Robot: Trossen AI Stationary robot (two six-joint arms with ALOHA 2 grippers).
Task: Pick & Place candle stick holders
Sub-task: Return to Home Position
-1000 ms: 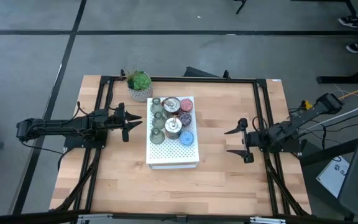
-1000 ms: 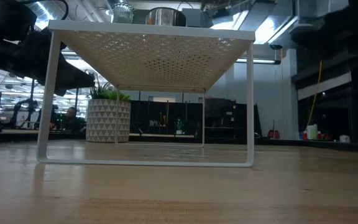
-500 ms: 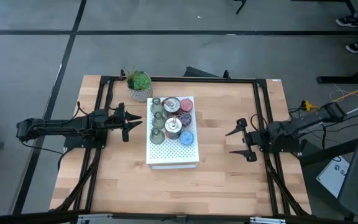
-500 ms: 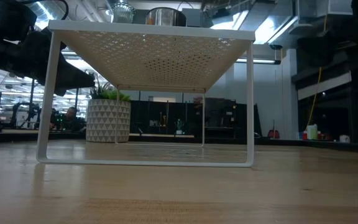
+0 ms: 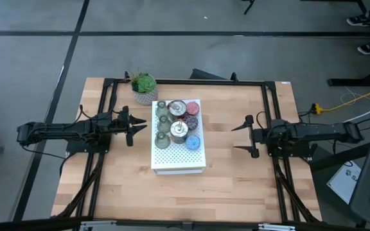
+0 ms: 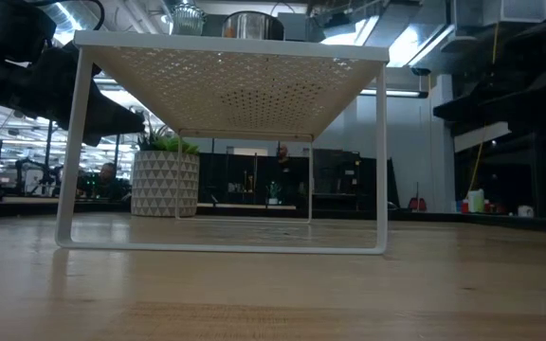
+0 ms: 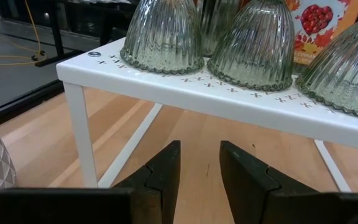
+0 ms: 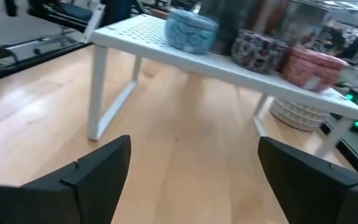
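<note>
L gripper [image 7: 199, 149]: narrow gap betw. fingers, empty, parked just off shelf [image 5: 178, 160] side. R gripper [image 8: 194, 142]: spread wide, empty, well clear on opp. side. All holders [image 5: 177, 125] sit on shelf top, none on table, so placing looks done; only arm retract left, I judge. The green glass [image 7: 164, 34] ones are ribbed and bell-shaped, in a row; blue [image 8: 192, 31] and pink [image 8: 316, 65] are patterned; silver rounds [image 5: 179, 131] mid. Plant [image 5: 144, 85] stands beyond.

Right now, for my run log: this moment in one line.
candle stick holders on white shelf | left gripper open, empty | right gripper open, empty
</note>
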